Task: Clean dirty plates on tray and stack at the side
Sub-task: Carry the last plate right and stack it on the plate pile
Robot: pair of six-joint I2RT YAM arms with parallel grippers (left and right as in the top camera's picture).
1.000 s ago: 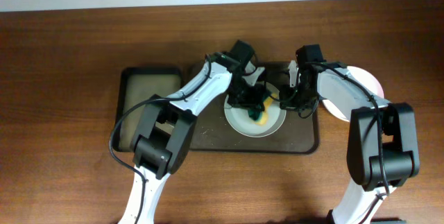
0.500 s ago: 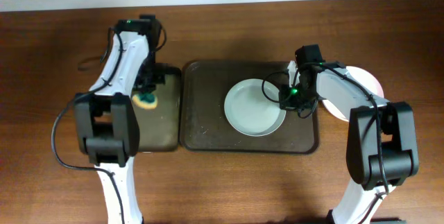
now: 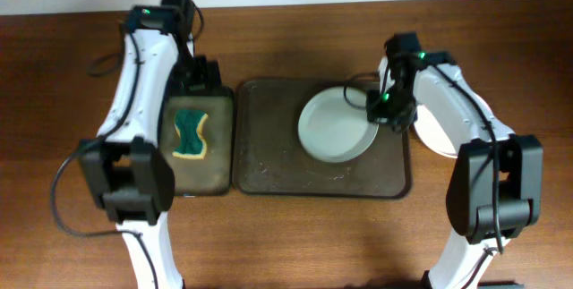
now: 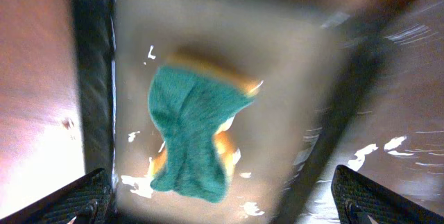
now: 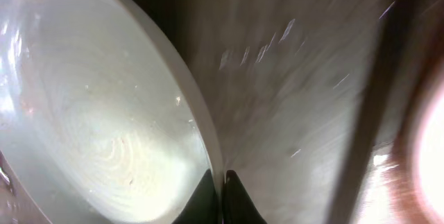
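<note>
Two arms work over a brown wooden table [image 3: 295,244], seen from overhead and from each wrist.

(a) Task objects. The large tray [image 3: 269,168], dark brown with rounded corners and a raised rim, lies at the centre of the table. One pale, round plate [image 3: 333,128] is held just above it, over the upper right part, its right edge close to the tray's right rim. A second plate [image 3: 434,137], white to pinkish, lies on the table just right of the large tray and is mostly hidden under the right arm. How many plates lie there cannot be told.

(b) Right gripper [image 3: 380,113]. It meets the right rim of the plate above the tray. In the right wrist view its two dark fingertips [image 5: 206,197] are pressed almost together with the thin plate rim pinched between them. The blurred tray floor runs to the right of the plate, and a pinkish glow shows at the frame's right edge.

(c) Left gripper [image 3: 200,76]. It hangs above the far end of the small tray [image 3: 219,177], which lies just left of the large tray. In the left wrist view its fingertips [image 4: 78,200] sit at the two lower corners of the frame, spread wide, with nothing held. A green and yellow sponge [image 4: 193,141] lies loose on the small tray's floor below.
</note>
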